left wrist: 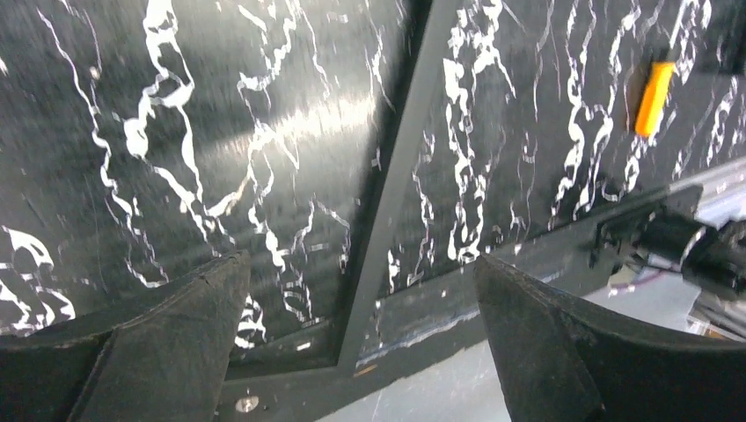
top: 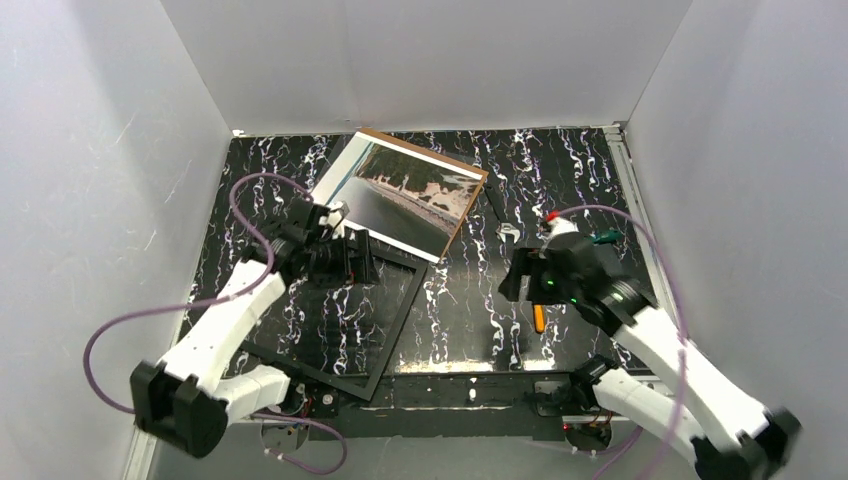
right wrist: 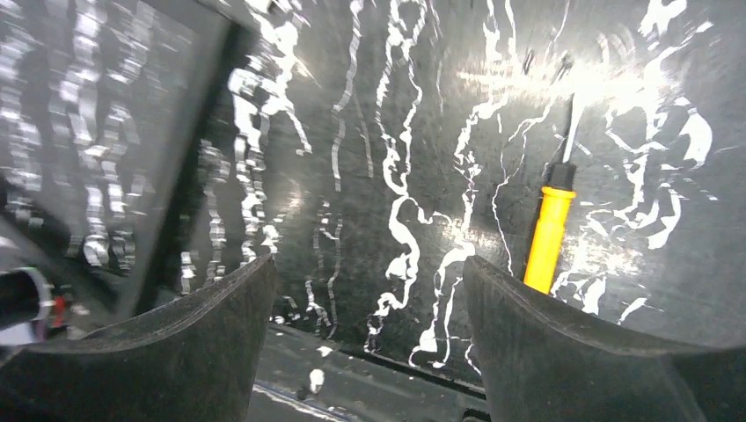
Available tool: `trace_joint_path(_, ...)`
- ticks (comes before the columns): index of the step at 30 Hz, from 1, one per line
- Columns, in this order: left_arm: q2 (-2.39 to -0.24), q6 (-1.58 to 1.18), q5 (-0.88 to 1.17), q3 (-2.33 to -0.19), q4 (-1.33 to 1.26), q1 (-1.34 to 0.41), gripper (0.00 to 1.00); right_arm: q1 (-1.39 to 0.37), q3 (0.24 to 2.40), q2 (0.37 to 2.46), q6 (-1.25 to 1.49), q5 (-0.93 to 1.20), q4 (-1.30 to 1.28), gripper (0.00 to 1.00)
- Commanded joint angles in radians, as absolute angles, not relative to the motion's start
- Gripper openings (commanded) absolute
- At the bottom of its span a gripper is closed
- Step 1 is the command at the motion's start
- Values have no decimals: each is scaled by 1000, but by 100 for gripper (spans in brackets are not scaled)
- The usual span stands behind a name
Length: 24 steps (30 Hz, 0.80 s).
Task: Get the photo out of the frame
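The left hand (left wrist: 361, 262) is held open and empty above the large, thin black rectangular frame (top: 398, 330), which lies on the black, white-veined surface (top: 560, 180). The glossy, white-bordered landscape photo (top: 410, 195) is seen outside it, just beyond its far edge. The right hand (right wrist: 368, 264) is open and empty, near an orange-handled screwdriver (right wrist: 547, 237).

Black tabletop (top: 560, 180) with white marble-like veining fills the middle of the top view. White enclosure walls (top: 420, 60) stand on the left, top and right sides. Orange-handled screwdriver (top: 539, 318) lies flat on the tabletop, lower right of centre, only partly visible there. Left wrist view: tabletop (left wrist: 176, 132), screwdriver (left wrist: 654, 97) at upper right. Right wrist view: tabletop (right wrist: 396, 105), screwdriver (right wrist: 548, 237) right of centre, black collar, thin metal shaft pointing up. Small silvery item (top: 507, 233) near centre, too small to identify.
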<state>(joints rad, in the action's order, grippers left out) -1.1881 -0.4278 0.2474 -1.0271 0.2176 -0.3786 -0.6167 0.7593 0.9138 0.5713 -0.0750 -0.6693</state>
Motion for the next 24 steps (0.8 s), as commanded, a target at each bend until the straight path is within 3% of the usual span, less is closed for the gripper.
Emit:
trace_joint_path(1, -935, -437, 301, -933, 302, -393, 100, -620, 824, 585, 596, -161, -803, 85)
trace_joint_path(7, -706, -428, 231, -1080, 506, -394, 100, -618, 990, 327, 584, -254, -940, 86)
trace_joint_path(17, -543, -431, 95, -1313, 526, -394, 100, -619, 1267, 281, 605, -300, -1013, 87)
trace_joint_path(24, -511, -399, 23, -1347, 531, -395, 100, -618, 1308, 215, 553, -283, -948, 88)
